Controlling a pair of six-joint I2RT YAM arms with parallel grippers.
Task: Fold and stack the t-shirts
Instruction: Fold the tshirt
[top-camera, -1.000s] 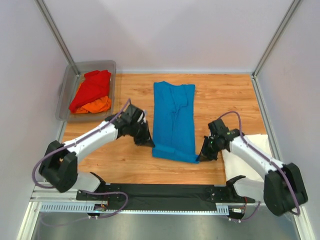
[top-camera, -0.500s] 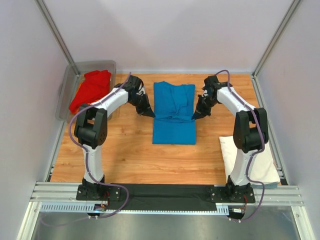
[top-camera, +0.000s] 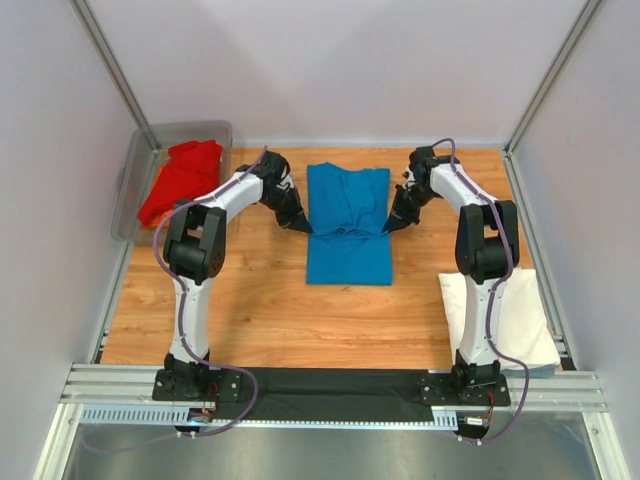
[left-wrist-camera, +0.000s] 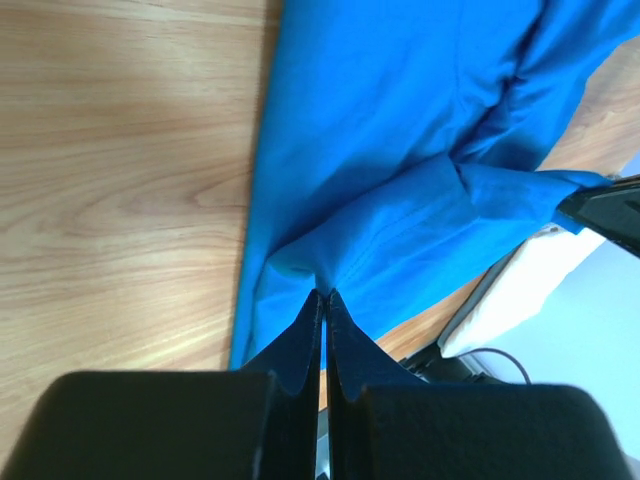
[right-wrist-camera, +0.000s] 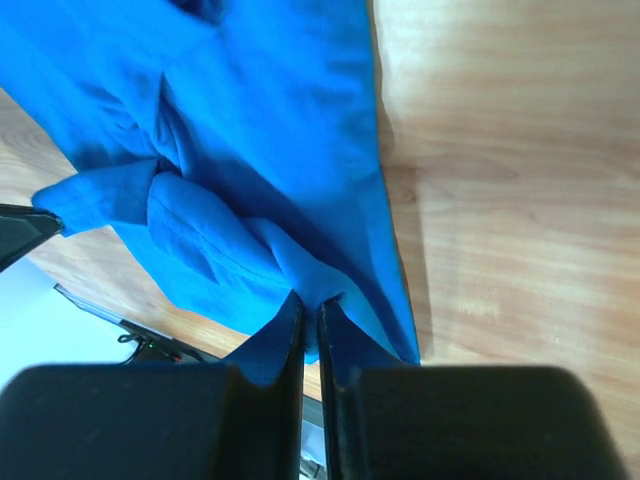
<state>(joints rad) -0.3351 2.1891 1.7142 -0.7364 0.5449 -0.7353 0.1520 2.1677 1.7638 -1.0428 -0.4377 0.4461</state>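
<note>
A bright blue t-shirt (top-camera: 347, 240) lies on the wooden table, its near part folded over toward the far half. My left gripper (top-camera: 303, 228) is shut on the folded layer's left edge, and my right gripper (top-camera: 388, 228) is shut on its right edge. In the left wrist view the left gripper (left-wrist-camera: 323, 293) pinches a peak of the blue t-shirt (left-wrist-camera: 400, 150). The right wrist view shows the right gripper (right-wrist-camera: 310, 300) nipping the blue t-shirt (right-wrist-camera: 250, 120) likewise. A red t-shirt (top-camera: 183, 178) lies in the tub. A folded white t-shirt (top-camera: 500, 320) rests at the near right.
The grey see-through plastic tub (top-camera: 136, 200) stands at the far left corner. Pale walls and metal posts close in the table on three sides. A black rail (top-camera: 330, 382) carrying both arm bases runs along the near edge.
Both grippers carried the blue t-shirt's near hem away from the bases toward the far half, folding it over. The arms now stretch out across the table.
</note>
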